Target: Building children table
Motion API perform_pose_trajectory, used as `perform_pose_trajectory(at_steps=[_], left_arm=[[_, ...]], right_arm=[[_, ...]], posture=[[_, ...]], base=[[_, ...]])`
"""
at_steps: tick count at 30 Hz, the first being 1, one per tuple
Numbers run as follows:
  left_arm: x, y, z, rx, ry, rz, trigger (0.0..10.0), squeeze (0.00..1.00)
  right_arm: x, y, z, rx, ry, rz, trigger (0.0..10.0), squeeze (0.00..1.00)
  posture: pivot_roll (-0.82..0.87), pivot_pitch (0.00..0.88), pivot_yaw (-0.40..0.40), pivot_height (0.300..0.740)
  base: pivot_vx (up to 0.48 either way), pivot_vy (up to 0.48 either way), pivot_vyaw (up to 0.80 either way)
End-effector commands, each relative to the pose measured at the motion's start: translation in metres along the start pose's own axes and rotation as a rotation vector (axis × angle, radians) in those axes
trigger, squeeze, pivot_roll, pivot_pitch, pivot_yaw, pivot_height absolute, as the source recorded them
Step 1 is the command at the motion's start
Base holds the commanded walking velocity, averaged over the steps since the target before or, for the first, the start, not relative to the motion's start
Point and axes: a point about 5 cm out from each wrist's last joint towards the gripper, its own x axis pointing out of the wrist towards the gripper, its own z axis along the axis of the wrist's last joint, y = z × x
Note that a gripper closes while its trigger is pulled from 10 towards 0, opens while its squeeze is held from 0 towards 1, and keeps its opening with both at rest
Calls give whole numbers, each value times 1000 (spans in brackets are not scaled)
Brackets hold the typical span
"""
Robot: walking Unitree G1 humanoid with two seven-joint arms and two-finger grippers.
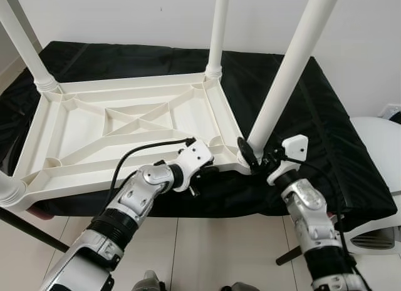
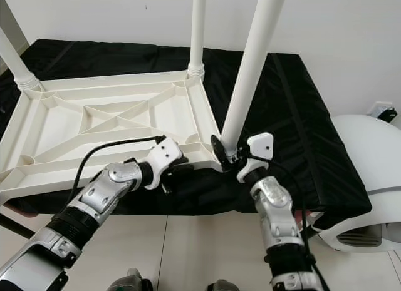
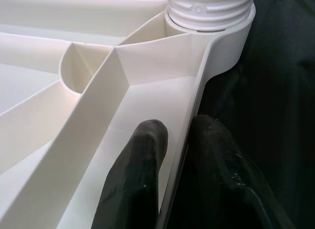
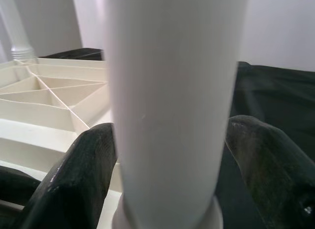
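Pinching the upturned white plastic children's table rim, the left claw clamps; the right claw grips the near white leg over black cloth.

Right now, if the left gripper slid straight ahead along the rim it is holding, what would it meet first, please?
Most likely the corner socket of the upturned tabletop, where the white leg is seated. The left gripper grips the rim, which runs straight into it.

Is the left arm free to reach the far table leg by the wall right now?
Probably not: the left gripper is pinching the tabletop rim at the near edge, and the far leg stands across the whole upturned tabletop.
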Motion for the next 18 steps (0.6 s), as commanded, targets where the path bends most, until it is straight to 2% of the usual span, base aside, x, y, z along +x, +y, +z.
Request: perform_pose_trajectory(at_steps=[1, 10, 13, 18], left_arm=[[-3, -11, -11, 1, 59, -197, 0, 0], [-3, -12, -10, 0, 60, -203, 0, 0], [-4, -13, -10, 0, 62, -207, 0, 0], [-4, -13, -10, 1, 64, -208, 0, 0]], right_arm=[[0, -4, -3, 13, 20, 28, 10000, 0], [3, -11, 2, 17, 55, 182, 10000, 0], [4, -16, 1, 18, 96, 282, 10000, 0], [5, -17, 1, 20, 112, 342, 10000, 0]], posture=[[15, 28, 12, 740], [16, 28, 13, 740], [18, 27, 13, 740], [18, 25, 16, 740]], base=[[0, 0, 0], [0, 0, 0], [0, 0, 0], [0, 0, 0]])
